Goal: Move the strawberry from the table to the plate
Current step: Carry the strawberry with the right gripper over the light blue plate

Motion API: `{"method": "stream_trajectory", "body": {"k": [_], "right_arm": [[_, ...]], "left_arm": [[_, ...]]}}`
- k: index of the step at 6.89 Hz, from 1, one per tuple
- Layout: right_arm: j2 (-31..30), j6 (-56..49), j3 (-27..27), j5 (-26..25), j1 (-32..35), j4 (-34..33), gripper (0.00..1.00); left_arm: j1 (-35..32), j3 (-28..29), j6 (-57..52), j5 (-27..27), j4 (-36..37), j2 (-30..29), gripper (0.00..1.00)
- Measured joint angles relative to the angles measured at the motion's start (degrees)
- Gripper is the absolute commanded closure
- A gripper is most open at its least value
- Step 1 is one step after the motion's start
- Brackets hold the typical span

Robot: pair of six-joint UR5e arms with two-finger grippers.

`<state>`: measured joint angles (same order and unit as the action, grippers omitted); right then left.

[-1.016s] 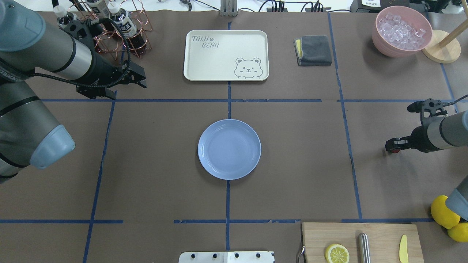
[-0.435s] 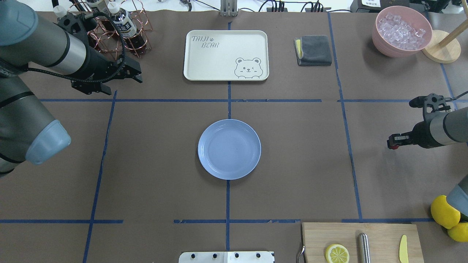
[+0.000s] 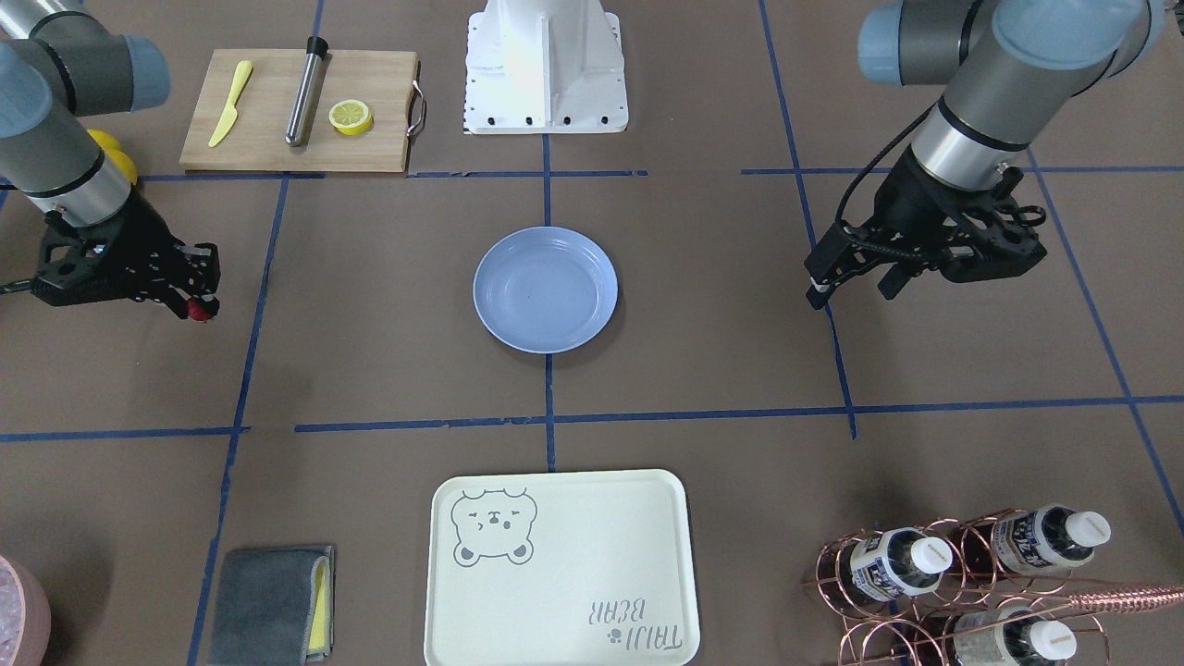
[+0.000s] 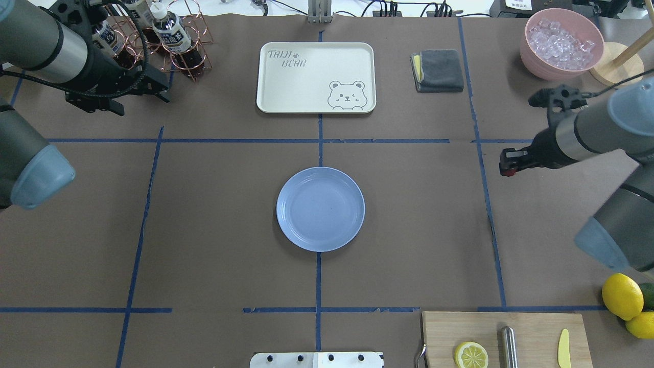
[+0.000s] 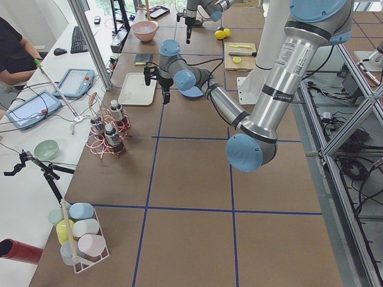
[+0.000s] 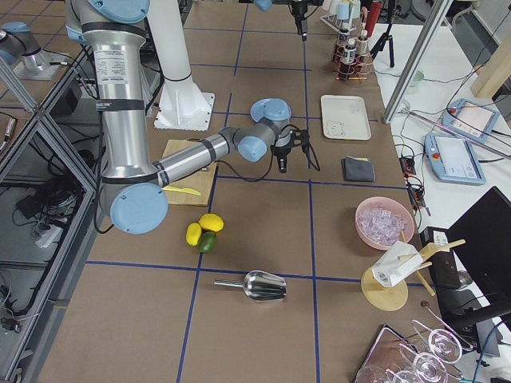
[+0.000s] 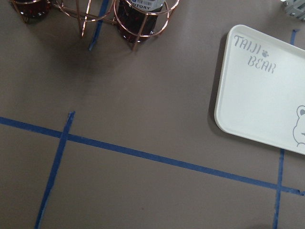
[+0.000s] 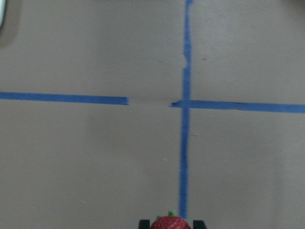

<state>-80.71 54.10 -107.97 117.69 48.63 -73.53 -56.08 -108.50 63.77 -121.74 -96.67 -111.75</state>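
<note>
The strawberry point(image 4: 506, 173) is a small red berry pinched in my right gripper point(image 4: 507, 167), which is shut on it and held above the table point(image 4: 219, 214), right of the plate. From the front, the strawberry point(image 3: 197, 310) hangs at the right gripper point(image 3: 192, 302). Its red top and green cap point(image 8: 170, 223) show at the bottom edge of the right wrist view. The light blue plate point(image 4: 320, 208) lies at the table's middle with nothing on it. My left gripper point(image 4: 140, 105) is open at the far left, near the bottle rack, and holds nothing.
A cream bear tray point(image 4: 316, 76) lies beyond the plate, with a grey cloth point(image 4: 438, 70) and a pink bowl of ice point(image 4: 561, 43) further right. A copper bottle rack point(image 4: 163, 36) stands far left. A cutting board point(image 4: 506, 340) with a lemon half and whole lemons point(image 4: 622, 296) sit near right.
My right gripper has carried the strawberry away from the near right, further up the table and left towards the plate. The left arm has drawn back towards the far left.
</note>
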Motion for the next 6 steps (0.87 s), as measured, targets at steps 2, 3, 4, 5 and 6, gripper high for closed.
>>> {"method": "stream_trajectory", "body": {"k": [2,3,4,5,6], "right_arm": [[11.95,5.68,0.5,0.28,-3.72,-8.98,1.0],[16.34,8.3,2.06,0.14,-5.87,-10.13,1.0],[20.07,10.61,4.26,-0.42,-7.99,-10.46,1.0],[23.8,12.17,7.28,-1.96,-10.23,-10.53,1.0],[27.36,13.6,10.83,-4.08,-12.61,-10.52,1.0]], "left_arm": [[-4.02,0.22,-13.34,-0.17,1.76,4.68,0.0],[-7.45,0.78,-21.41,-0.22,1.99,7.35,0.0],[-10.92,2.01,-28.73,-0.24,2.19,9.26,0.0],[-13.61,3.68,-35.03,-0.25,2.27,10.63,0.0],[-15.6,5.05,-39.74,-0.3,2.29,11.65,0.0]]}}
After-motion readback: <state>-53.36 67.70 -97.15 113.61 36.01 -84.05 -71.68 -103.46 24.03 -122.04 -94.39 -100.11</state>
